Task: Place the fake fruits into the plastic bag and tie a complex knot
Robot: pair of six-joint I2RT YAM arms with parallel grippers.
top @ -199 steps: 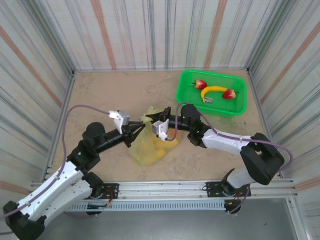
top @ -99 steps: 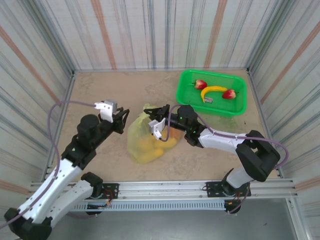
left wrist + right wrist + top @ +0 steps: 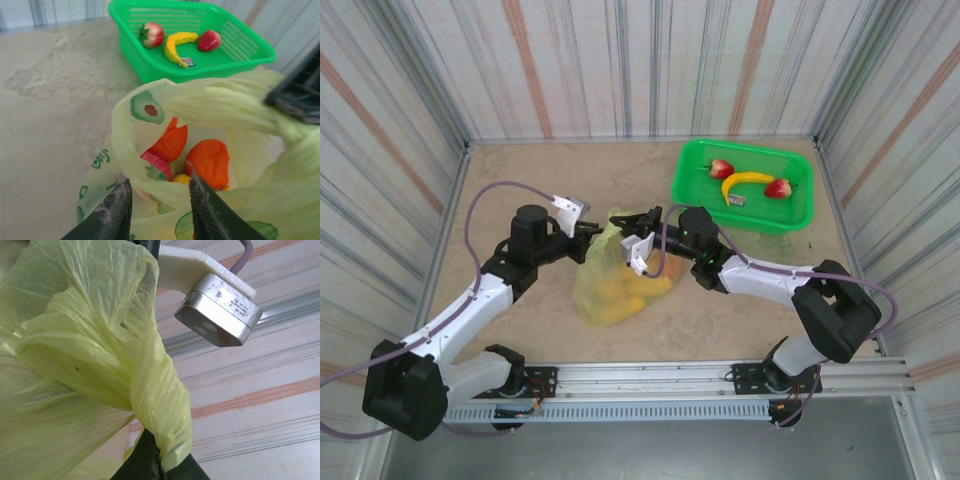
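Currently clamping a bunched handle of the plastic bag in the right tool, with the film drawn taut. Holding the left tool narrowly parted at the opposite rim, film between its fingers. Resting the bag on the desk beneath both tools, orange fake fruits inside, just ahead of the left tool. Beyond the right tool, well apart: green basket with strawberries and banana.
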